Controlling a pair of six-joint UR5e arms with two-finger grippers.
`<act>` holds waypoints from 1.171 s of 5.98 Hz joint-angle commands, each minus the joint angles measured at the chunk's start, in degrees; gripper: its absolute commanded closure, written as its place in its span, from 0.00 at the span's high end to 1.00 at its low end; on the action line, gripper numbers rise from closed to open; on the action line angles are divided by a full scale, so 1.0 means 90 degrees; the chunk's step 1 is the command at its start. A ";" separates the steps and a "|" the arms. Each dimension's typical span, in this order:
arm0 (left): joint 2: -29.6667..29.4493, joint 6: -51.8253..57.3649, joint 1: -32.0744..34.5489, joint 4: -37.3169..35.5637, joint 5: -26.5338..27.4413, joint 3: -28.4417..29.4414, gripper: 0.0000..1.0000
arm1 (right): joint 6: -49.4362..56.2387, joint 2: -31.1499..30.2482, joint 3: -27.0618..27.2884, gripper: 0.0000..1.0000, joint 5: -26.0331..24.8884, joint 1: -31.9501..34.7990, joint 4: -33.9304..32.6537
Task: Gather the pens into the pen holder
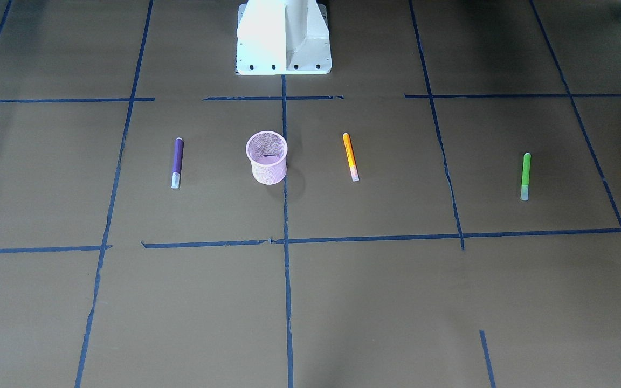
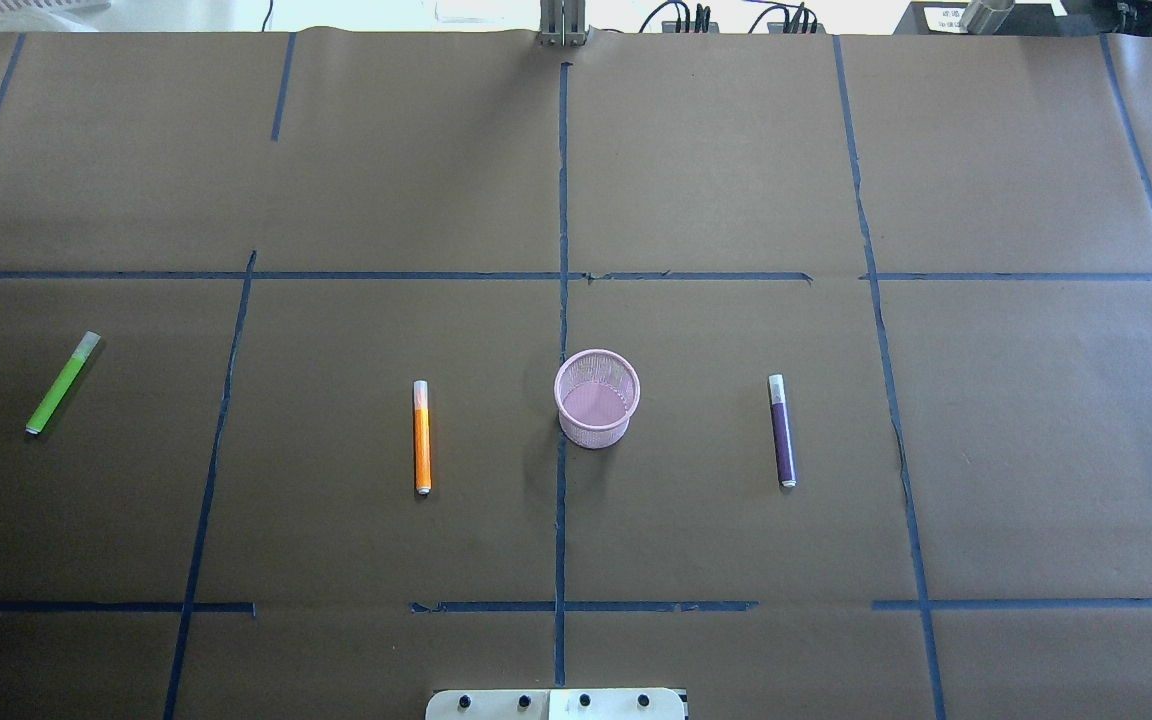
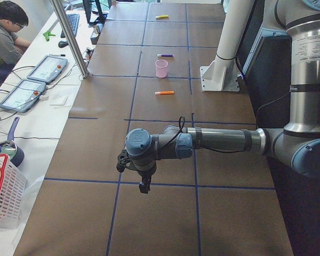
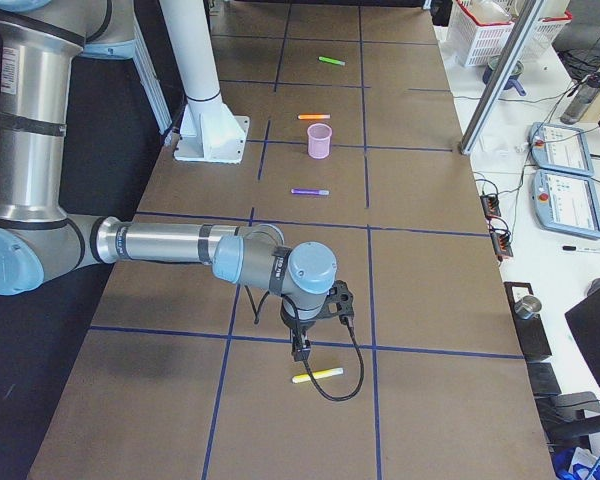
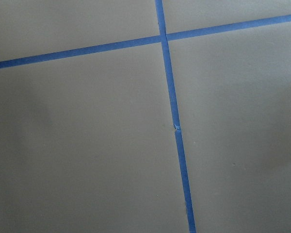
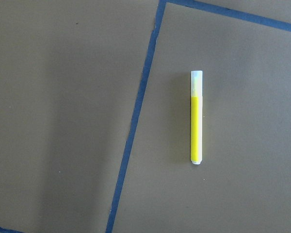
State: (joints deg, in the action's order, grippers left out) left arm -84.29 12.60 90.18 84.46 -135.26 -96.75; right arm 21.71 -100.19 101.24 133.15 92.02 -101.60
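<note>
Midway along the table [image 2: 716, 160], the pink mesh pen holder [image 2: 591, 432] stands upright, pens lying apart from it.
To its right lies the purple pen [image 2: 782, 432], to its left the orange pen [image 2: 422, 438], farther left the green pen [image 2: 62, 383]; the yellow pen [image 6: 196, 118] lies near the right gripper [image 4: 300, 352] at the table's end. Neither that nor the left gripper [image 3: 144, 188] shows whether its fingers are spread.

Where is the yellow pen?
In the exterior right view, the yellow pen lies at the near end of the table, close to the right gripper, far from the pink pen holder.
</note>
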 commanded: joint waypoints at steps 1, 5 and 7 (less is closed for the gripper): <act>0.0000 -0.0003 0.0000 0.0000 0.0000 -0.0012 1.00 | 0.0000 0.0000 0.0001 1.00 0.0000 0.0000 0.0000; -0.0214 -0.0042 -0.0068 0.0464 -0.0020 -0.0527 1.00 | -0.0010 0.0010 0.0000 1.00 0.0039 0.0000 0.0000; -0.0457 -0.0362 -0.0185 0.1249 -0.0029 -0.0296 1.00 | 0.0000 0.0010 0.0010 1.00 0.0098 0.0000 0.0010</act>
State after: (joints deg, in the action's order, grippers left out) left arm -87.11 11.12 89.12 93.67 -135.38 -100.11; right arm 21.69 -100.11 101.28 133.90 92.02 -101.58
